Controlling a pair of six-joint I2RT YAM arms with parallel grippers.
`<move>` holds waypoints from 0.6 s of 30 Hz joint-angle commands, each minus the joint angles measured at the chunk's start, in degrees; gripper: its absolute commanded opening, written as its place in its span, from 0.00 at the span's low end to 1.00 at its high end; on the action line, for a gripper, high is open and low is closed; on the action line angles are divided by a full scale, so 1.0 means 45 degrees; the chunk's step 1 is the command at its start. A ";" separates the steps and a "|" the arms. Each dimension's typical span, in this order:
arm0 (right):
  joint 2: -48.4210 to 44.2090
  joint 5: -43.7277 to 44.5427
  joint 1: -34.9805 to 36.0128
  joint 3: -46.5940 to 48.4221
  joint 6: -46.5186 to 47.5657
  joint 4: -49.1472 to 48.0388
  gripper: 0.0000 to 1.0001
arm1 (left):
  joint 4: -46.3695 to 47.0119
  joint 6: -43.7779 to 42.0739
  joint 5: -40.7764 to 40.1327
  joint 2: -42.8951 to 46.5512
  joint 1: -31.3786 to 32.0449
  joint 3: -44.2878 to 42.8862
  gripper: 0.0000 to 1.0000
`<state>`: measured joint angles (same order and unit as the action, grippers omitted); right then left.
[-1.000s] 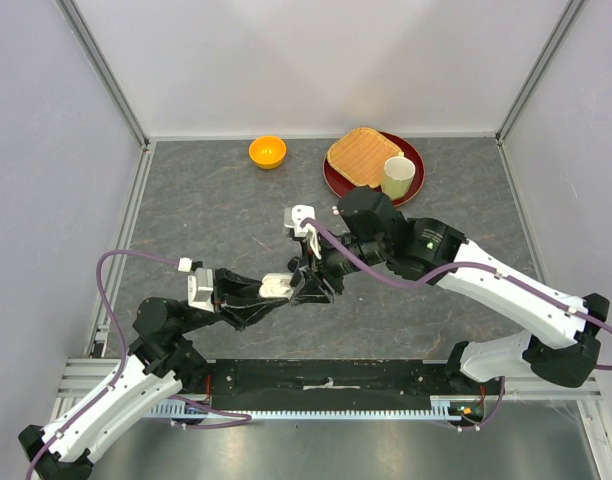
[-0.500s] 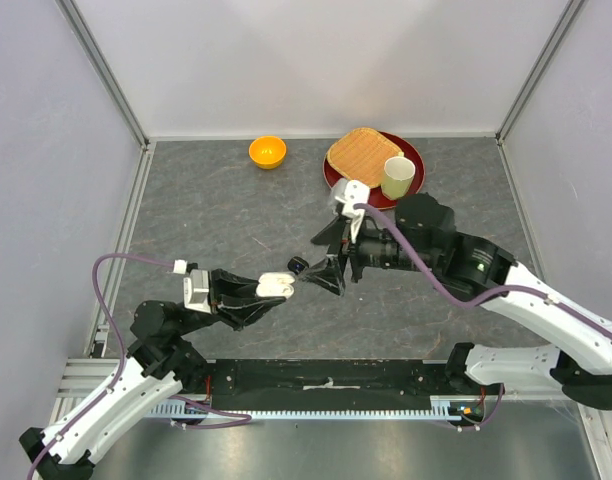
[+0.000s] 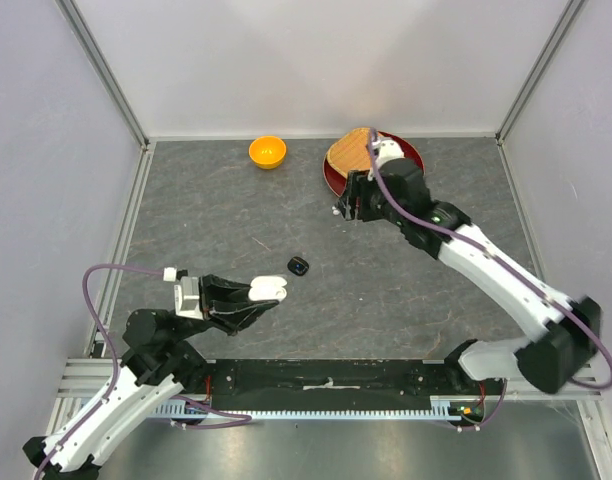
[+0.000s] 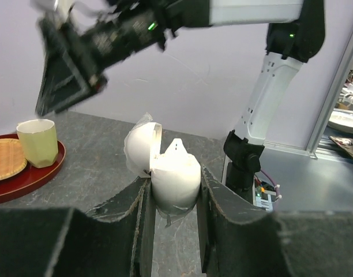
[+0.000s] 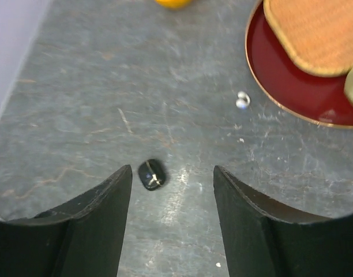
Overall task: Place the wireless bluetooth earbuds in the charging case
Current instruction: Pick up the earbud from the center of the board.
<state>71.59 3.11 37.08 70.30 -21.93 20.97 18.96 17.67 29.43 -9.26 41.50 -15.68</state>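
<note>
A grey, stone-patterned surface (image 3: 206, 220) lies inside plain white walls, with two robot arms mounted at its near edge.

The left gripper (image 4: 174, 190) is raised above the near left part of the surface. It is clamped on the lower half of a white charging case (image 4: 176, 170). The case stands upright between the fingers with its hinged lid swung open to one side.

The right gripper (image 5: 172, 173) hangs over the far middle of the surface, close to a red tray (image 5: 280, 86). Its jaws are spread wide and hold nothing.

Two tiny white earbuds (image 5: 242, 101) lie touching each other on the bare surface, just beside the tray's rim. Nearer the middle, well apart from them, lies a small black oval piece (image 5: 151, 173). It has a pale line across it and is probably a closed black case, though the view is too coarse to be sure.

The tray carries a woven mat (image 5: 315, 34) and a pale green cup (image 4: 38, 141). An orange bowl (image 3: 267, 151) sits by the back wall, to the left of the tray.
</note>
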 commanded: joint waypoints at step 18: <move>0.8581 -0.1923 -0.2673 0.1837 -0.4753 -0.2492 0.50 | -0.2143 -0.1134 -0.0817 0.1549 0.0017 -0.0519 0.02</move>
<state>107.02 -3.25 25.21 74.50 -39.44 14.46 9.91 15.05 27.03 -3.22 41.50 -15.92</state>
